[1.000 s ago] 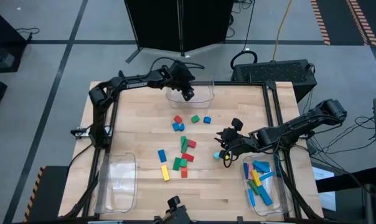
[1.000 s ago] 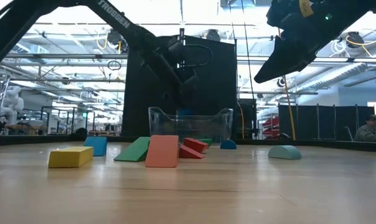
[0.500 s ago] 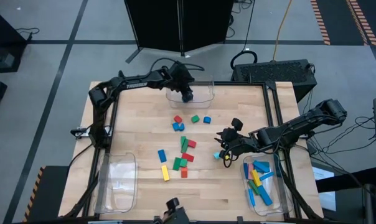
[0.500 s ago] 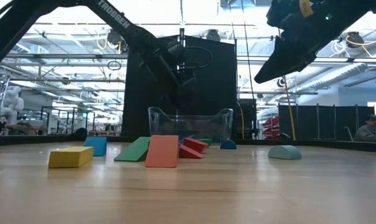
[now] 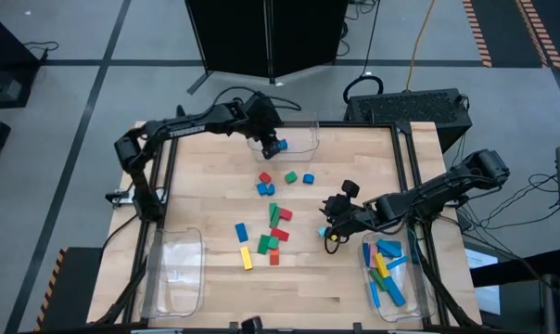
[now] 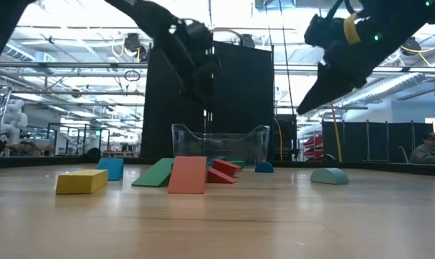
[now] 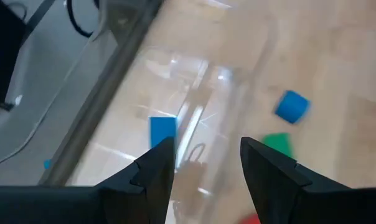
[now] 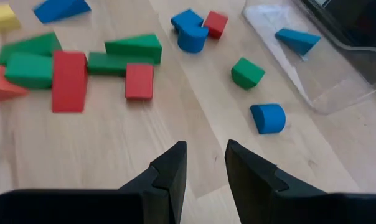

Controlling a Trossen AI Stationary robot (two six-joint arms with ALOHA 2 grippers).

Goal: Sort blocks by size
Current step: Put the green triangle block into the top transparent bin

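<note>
Loose blocks in red, green, blue and yellow [image 5: 273,227] lie on the middle of the wooden table. My left gripper [image 7: 203,155] hangs open and empty above the clear bin at the far edge [image 5: 299,137]. On that bin's floor lies a blue block [image 7: 162,130]. My right gripper [image 8: 205,163] is open with nothing between its fingers. It hovers over bare wood right of the pile, close to a cyan block [image 5: 323,232]. In the low view it [image 6: 304,108] hangs well above the table.
A clear bin at the near right [image 5: 391,274] holds several long bars. Another clear bin [image 5: 173,274] stands at the near left. A blue half-round block [image 8: 267,118] and a green block [image 8: 247,73] lie between the pile and the far bin.
My left gripper has risen out of the far bin and drawn back a little toward the table's left. The blue block lies uncovered on the bin's floor. My right gripper has sunk slightly toward the table.
</note>
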